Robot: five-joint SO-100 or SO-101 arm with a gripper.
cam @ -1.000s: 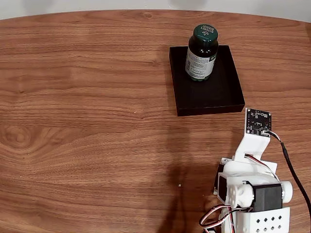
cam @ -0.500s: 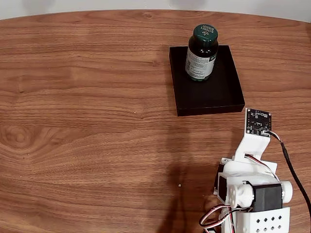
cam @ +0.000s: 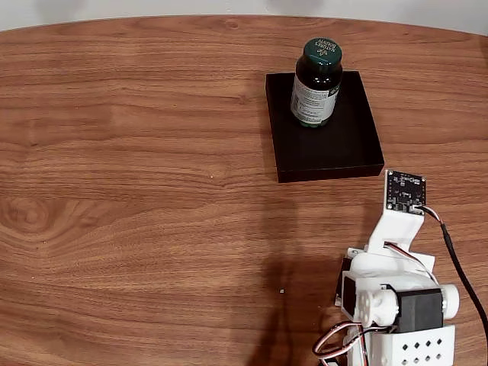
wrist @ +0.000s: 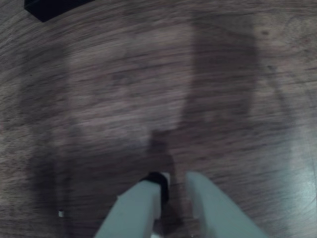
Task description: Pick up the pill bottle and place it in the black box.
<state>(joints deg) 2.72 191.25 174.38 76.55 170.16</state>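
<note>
- Standing upright in the fixed view, the pill bottle (cam: 316,85) has its long axis vertical and its dark green cap toward the far edge of the picture; the white label faces the camera.
- Its base rests inside the black box (cam: 335,149), in the far-left part of the tray, near the far wall.
- The black box lies flat on the wooden table (cam: 137,191), its long sides running from near to far.
- Right of and nearer than the box, just off its near-right corner, a small circuit board (cam: 405,191) sits on a white bracket of the arm (cam: 393,293).
- In the wrist view the gripper (wrist: 173,181) hangs over bare wood, its two pale fingers (wrist: 136,208) close together with a narrow gap and nothing between them.
- A corner of the box shows at that view's top left (wrist: 54,7).
</note>
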